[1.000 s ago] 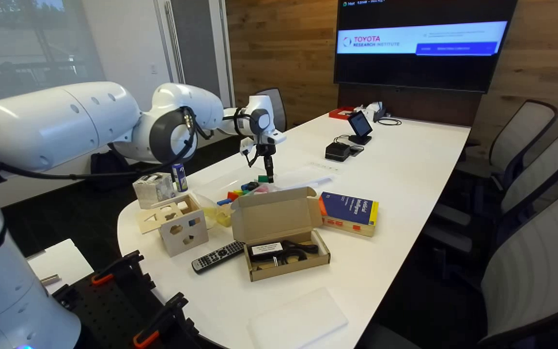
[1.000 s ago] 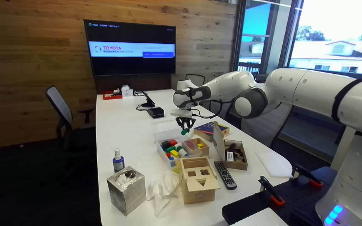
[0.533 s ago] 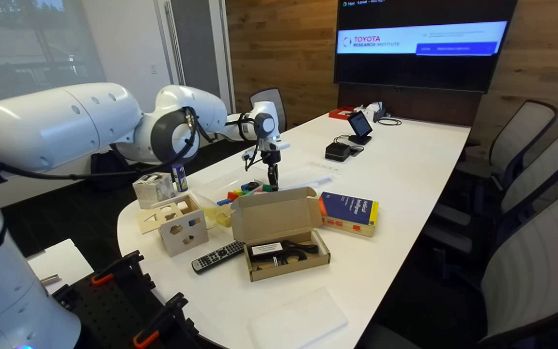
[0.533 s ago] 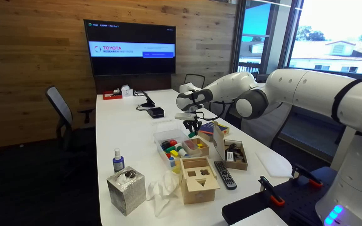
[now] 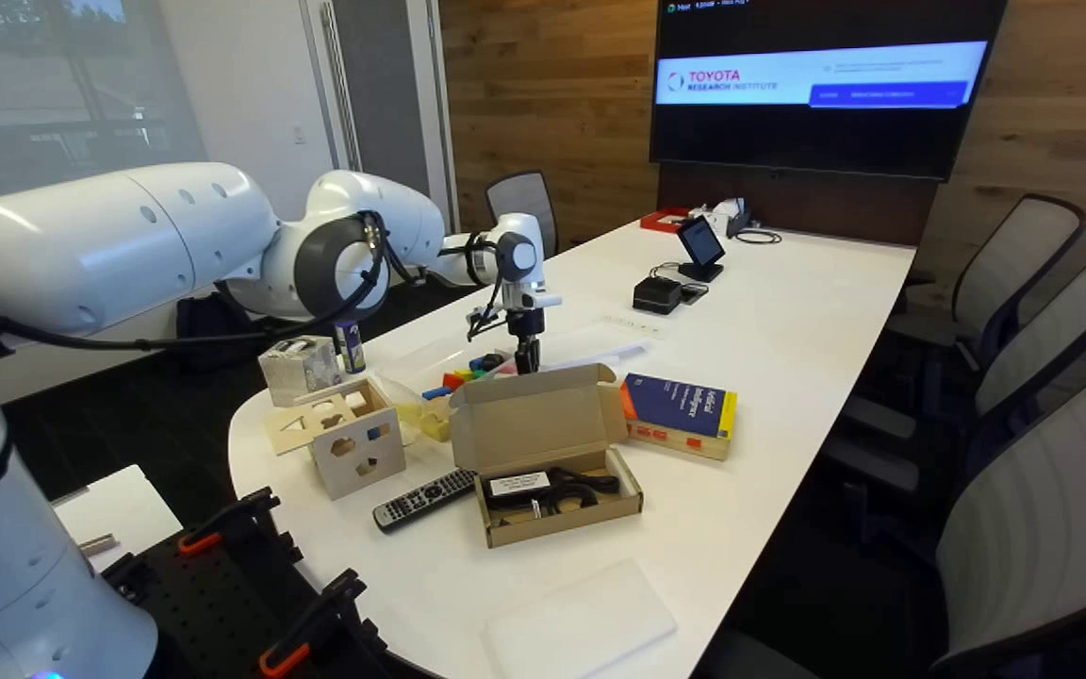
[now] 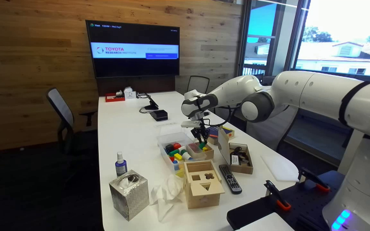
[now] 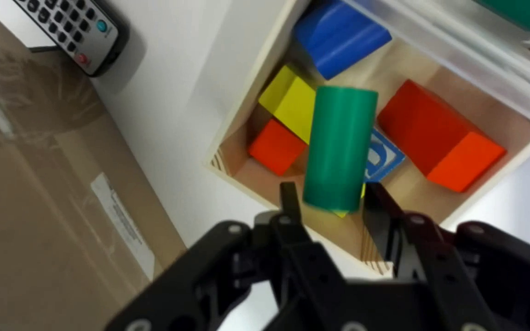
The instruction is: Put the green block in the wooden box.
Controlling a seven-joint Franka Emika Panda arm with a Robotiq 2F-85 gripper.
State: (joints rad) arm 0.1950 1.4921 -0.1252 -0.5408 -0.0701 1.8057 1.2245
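The green block (image 7: 341,147) is a green cylinder. In the wrist view it lies over the inside of a small open wooden box (image 7: 242,181) holding red, yellow and blue pieces. My gripper (image 7: 330,187) comes in from the bottom with its fingers spread. A gap shows between the block's near end and each finger, so the block looks loose just beyond the fingertips. In an exterior view my gripper (image 6: 203,141) points down over the wooden box (image 6: 210,155), with the green block (image 6: 202,145) just under it. In an exterior view a cardboard lid hides the box below my gripper (image 5: 528,366).
A clear plastic bin (image 6: 160,141) with several blocks, another green one among them, touches or overlaps the wooden box. A cardboard box with raised lid (image 5: 538,420) stands close by. A book (image 6: 230,132), remote (image 6: 230,179), wooden shape sorter (image 6: 203,202) and tissue box (image 6: 128,194) stand around.
My gripper has moved down and over the wooden box with the green block. The block, held across the fingertips before, now sits lower, tilted more upright, with the fingers apart from it.
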